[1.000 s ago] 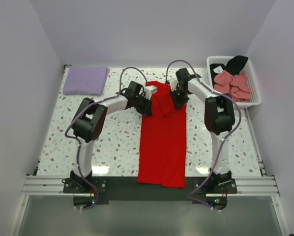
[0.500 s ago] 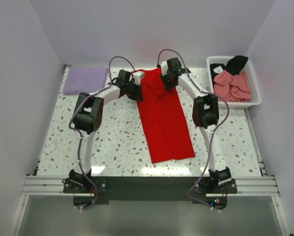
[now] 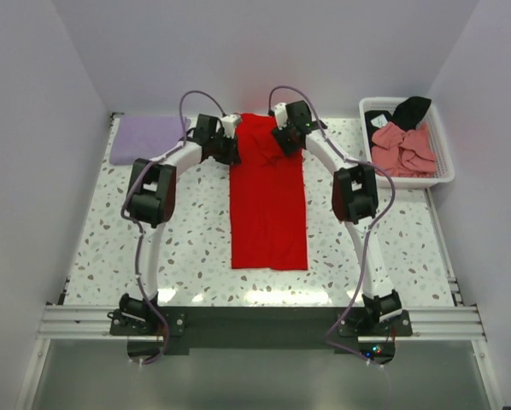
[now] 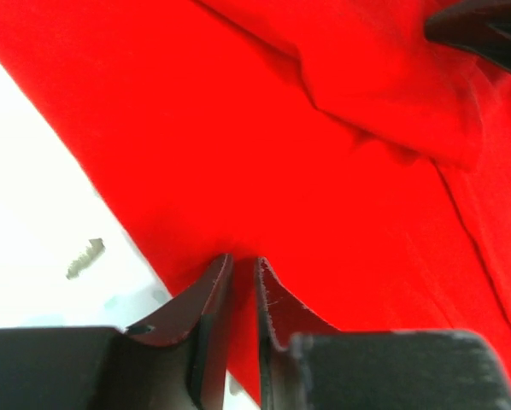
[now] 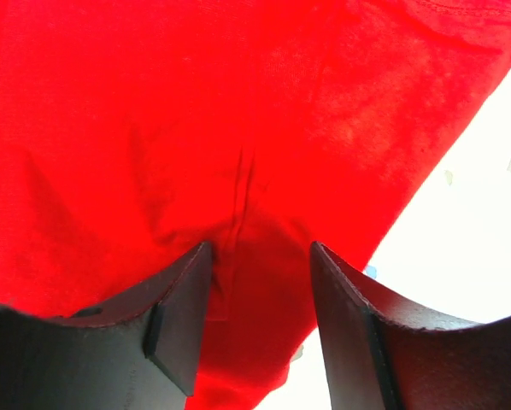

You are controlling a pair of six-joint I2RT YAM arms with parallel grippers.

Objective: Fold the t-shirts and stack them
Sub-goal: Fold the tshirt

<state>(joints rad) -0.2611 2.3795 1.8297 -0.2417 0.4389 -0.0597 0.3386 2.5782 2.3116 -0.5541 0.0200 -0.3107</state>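
Observation:
The red t-shirt (image 3: 268,205) lies flat as a long folded strip down the middle of the table, its far end at the back edge. My left gripper (image 3: 230,147) is at the shirt's far left corner, and in the left wrist view my left gripper (image 4: 243,260) is slightly open over the red cloth (image 4: 324,128). My right gripper (image 3: 283,141) is at the far right corner. In the right wrist view my right gripper (image 5: 260,248) stands open, jaws wide apart over the red cloth (image 5: 196,102).
A folded pale lavender t-shirt (image 3: 144,139) lies at the back left. A white slatted basket (image 3: 443,171) at the back right holds salmon-pink shirts (image 3: 405,147) and a black one (image 3: 409,108). The speckled table (image 3: 187,231) shows on both sides.
Both grippers moved to the back of the table, dragging the red shirt away from the front rail. The shirt now lies straight and flat.

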